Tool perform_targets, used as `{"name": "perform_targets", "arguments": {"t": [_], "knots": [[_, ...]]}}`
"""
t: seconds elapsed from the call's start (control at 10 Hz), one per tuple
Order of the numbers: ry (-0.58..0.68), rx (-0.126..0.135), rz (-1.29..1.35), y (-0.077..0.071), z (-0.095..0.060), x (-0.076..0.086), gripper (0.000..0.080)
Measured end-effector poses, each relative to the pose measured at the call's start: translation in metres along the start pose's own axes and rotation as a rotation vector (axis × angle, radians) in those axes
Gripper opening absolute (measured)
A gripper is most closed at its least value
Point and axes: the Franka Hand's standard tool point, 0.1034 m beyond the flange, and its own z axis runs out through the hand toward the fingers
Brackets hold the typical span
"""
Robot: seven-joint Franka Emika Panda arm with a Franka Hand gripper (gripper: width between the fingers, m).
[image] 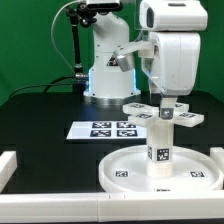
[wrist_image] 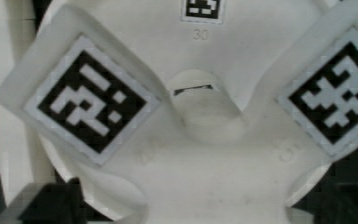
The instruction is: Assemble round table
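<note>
While short thick cylinder point(image: 160, 138) stands upright at centre of large rimmed round disc point(image: 122, 170), small cross-shaped piece point(image: 163, 113) sits atop cylinder. Gripper point(image: 166, 100) hovers just above cross, fingers spread, holding nothing. Marker board point(image: 103, 129) lies behind disc.

The exterior view looks from in front of the table point(image: 40, 105), slightly above it, facing the robot arm point(image: 168, 50) and its base point(image: 105, 75) at the far side. It stands back enough to take in only part of the black mat. The wrist view sits on the arm and looks down from very near, so the cross-shaped piece point(wrist_image: 194, 110) fills it. Both views share that cross-shaped piece point(image: 162, 113), seen atop the cylinder point(image: 160, 150) in the exterior view.
</note>
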Motion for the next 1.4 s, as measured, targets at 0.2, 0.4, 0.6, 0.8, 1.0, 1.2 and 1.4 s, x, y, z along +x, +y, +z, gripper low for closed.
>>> {"name": "perform_targets", "arguments": {"t": [0.2, 0.4, 0.6, 0.8, 1.0, 1.2, 1.4], "knots": [[-0.001, 0.006, 0.003, -0.0013, 0.0033, -0.0019, 0.0649], [-0.001, 0.011, 0.006, -0.0023, 0.0060, -0.0022, 0.0649], [-0.002, 0.018, 0.015, -0.0036, 0.0103, -0.0023, 0.0649], [-0.002, 0.010, 0.016, -0.0019, 0.0095, -0.0037, 0.0506], [-0.002, 0.011, 0.018, -0.0021, 0.0096, -0.0040, 0.0443], [-0.002, 0.011, 0.032, -0.0021, 0.0096, -0.0041, 0.0443], [-0.001, 0.011, 0.088, -0.0022, 0.0097, -0.0039, 0.0443]]}}
